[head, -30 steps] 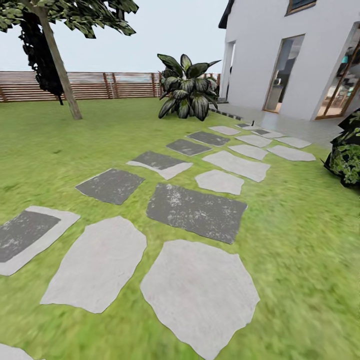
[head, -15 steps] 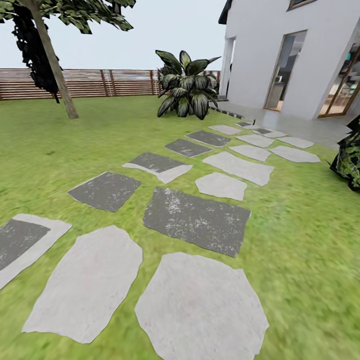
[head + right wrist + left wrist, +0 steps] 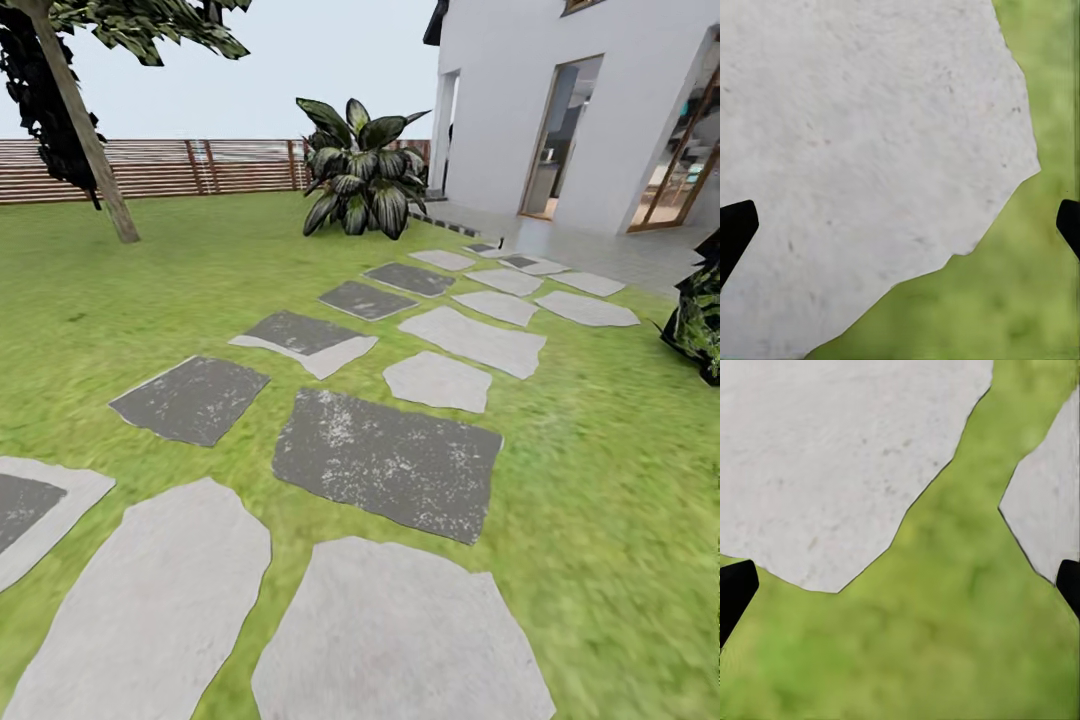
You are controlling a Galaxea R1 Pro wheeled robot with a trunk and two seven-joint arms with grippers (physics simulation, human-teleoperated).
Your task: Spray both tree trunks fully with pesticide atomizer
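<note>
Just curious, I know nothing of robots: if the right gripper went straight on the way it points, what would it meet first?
Probably the pale stone slab lying below the right gripper; nothing else shows between, though depth is unclear.

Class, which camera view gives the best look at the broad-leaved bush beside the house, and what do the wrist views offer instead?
The head view: the broad-leaved bush stands whole at the lawn's far edge beside the white house. The wrist views look down at pale paving stones and grass.

no readable text, labels or signs anywhere
</note>
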